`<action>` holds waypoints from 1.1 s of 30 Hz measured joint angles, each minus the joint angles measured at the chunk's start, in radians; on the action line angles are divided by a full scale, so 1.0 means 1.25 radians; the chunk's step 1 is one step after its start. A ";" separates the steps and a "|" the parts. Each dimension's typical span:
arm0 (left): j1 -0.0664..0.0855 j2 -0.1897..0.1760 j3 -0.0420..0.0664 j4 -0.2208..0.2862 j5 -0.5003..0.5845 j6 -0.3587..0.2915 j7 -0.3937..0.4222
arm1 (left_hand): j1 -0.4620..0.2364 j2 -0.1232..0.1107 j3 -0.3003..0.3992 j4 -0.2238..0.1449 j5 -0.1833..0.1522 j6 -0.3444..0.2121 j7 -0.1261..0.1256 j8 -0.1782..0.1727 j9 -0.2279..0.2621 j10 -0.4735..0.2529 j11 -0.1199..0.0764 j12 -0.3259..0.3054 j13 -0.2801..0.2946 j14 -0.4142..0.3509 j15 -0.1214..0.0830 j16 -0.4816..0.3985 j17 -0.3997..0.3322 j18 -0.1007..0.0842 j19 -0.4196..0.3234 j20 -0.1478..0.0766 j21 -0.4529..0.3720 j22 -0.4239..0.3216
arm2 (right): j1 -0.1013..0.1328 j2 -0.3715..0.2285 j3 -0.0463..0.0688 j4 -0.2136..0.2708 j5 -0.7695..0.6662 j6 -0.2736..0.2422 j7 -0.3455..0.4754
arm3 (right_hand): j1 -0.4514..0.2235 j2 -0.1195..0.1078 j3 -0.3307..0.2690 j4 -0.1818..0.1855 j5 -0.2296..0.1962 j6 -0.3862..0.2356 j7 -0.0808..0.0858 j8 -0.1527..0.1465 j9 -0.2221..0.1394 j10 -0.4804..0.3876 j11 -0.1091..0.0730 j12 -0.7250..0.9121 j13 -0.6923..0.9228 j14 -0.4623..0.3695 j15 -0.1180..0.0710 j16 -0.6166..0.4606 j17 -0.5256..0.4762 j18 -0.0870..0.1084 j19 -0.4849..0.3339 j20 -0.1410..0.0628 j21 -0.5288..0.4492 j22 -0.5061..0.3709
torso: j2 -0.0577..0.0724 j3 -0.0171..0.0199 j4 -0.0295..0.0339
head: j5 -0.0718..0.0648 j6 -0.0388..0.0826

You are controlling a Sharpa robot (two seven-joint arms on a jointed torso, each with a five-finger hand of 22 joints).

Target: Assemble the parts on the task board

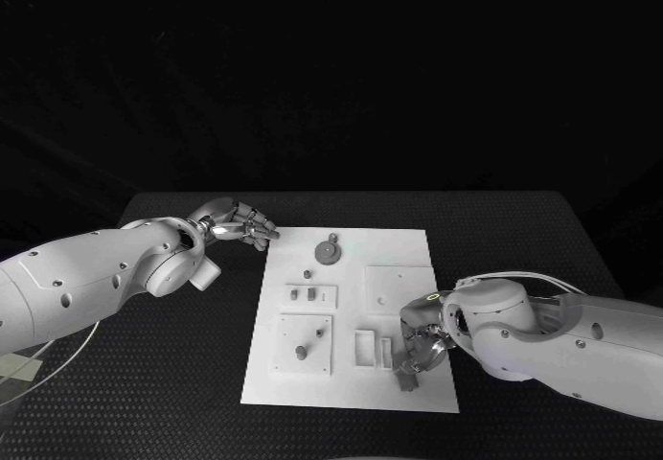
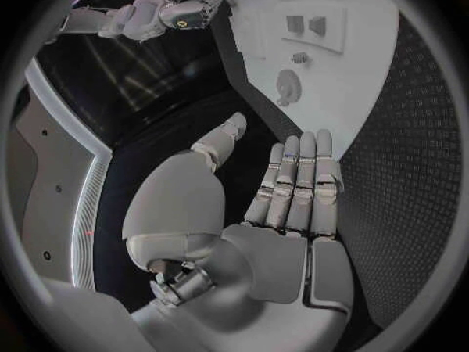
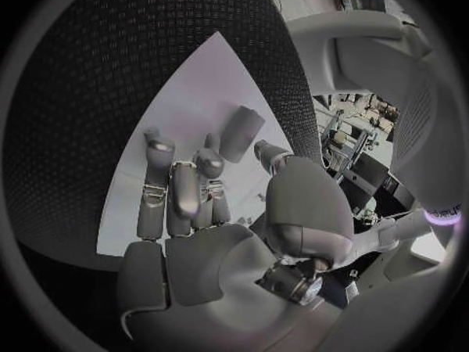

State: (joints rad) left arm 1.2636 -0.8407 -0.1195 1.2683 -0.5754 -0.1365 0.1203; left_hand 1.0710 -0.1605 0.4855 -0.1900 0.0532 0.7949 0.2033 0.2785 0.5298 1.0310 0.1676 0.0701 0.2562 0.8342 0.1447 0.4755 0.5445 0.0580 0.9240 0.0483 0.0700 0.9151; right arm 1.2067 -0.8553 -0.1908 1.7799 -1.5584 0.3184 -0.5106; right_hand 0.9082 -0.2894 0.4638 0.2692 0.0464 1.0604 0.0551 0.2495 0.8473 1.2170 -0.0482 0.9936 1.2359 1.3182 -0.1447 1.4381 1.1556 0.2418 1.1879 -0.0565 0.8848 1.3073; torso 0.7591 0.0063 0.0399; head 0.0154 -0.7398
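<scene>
Parts on the task board [image 1: 394,240] are your concern: the right hand [image 1: 422,347] hangs over a grey block [image 1: 406,381] at the near edge, fingers partly curled, nothing held. Settle your fingers squarely before pinching. Your left hand [image 1: 238,224] (flat, empty) hovers beside the far corner, near the round disc [image 1: 328,252].

left hand [image 1: 238,225]: fingers straight, holding nothing | right hand [image 1: 422,347]: fingers down, grasp unclear

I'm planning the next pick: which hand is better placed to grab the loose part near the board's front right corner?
Right. The right hand hovers over the grey part there; the left hand is open beyond the task board's far left corner.
</scene>
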 measured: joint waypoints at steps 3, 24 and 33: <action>0.000 0.000 0.000 0.000 0.000 0.000 0.000 | 0.000 0.000 0.001 0.003 0.000 0.000 0.000 0.000 0.000 0.000 0.000 0.000 0.000 0.000 0.000 0.000 0.000 0.000 0.000 0.000 0.000 0.000 | 0.000 0.002 -0.001 -0.002 -0.001 0.005 0.000 | 0.000 0.000 0.000 0.000 0.000 0.000 0.000 0.000 0.000 0.000 0.000 0.000 0.000 -0.003 -0.003 0.000 -0.001 0.000 0.000 0.000 0.000 0.000 | 0.000 0.0000 0.0001 | 0.000 0.000; 0.000 -0.002 0.000 0.000 0.000 0.005 -0.004 | -0.003 0.003 0.000 0.004 0.000 0.000 0.000 0.000 0.000 0.000 0.000 0.000 -0.001 0.000 0.000 0.000 0.001 0.009 0.000 0.000 0.000 0.000 | -0.001 0.020 -0.021 -0.013 -0.035 0.013 0.000 | 0.081 0.038 -0.030 -0.086 0.000 -0.007 0.007 -0.019 0.003 -0.009 0.009 -0.003 0.002 -0.016 0.002 -0.005 -0.012 0.001 -0.008 0.008 -0.002 0.000 | 0.000 0.0005 0.0002 | -0.003 -0.002; 0.000 -0.002 0.000 0.000 0.000 0.006 -0.004 | -0.003 0.003 0.000 0.004 0.000 0.000 0.000 0.000 0.000 0.000 0.000 0.000 -0.001 0.000 0.000 0.000 0.002 0.008 0.000 0.000 0.000 0.000 | 0.000 0.016 -0.020 -0.007 -0.050 -0.004 0.001 | 0.110 0.079 -0.048 -0.163 -0.003 -0.011 0.011 -0.027 -0.005 -0.012 0.012 -0.003 0.001 -0.020 0.006 -0.008 -0.013 0.001 -0.011 0.011 -0.003 0.000 | 0.000 0.0005 0.0005 | -0.004 -0.002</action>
State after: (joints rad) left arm 1.2636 -0.8427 -0.1196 1.2682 -0.5753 -0.1290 0.1147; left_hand 1.0676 -0.1571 0.4855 -0.1845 0.0532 0.7949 0.2033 0.2784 0.5300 1.0310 0.1677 0.0701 0.2555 0.8342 0.1447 0.4755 0.5464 0.0684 0.9240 0.0484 0.0700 0.9151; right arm 1.2062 -0.8355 -0.2162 1.7711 -1.6213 0.3135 -0.5094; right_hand 1.0453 -0.1907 0.4041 0.0650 0.0424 1.0470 0.0686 0.2152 0.8408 1.2026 -0.0338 0.9896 1.2366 1.2927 -0.1376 1.4286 1.1398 0.2435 1.1735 -0.0422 0.8806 1.3073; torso 0.7591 0.0070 0.0405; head 0.0105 -0.7424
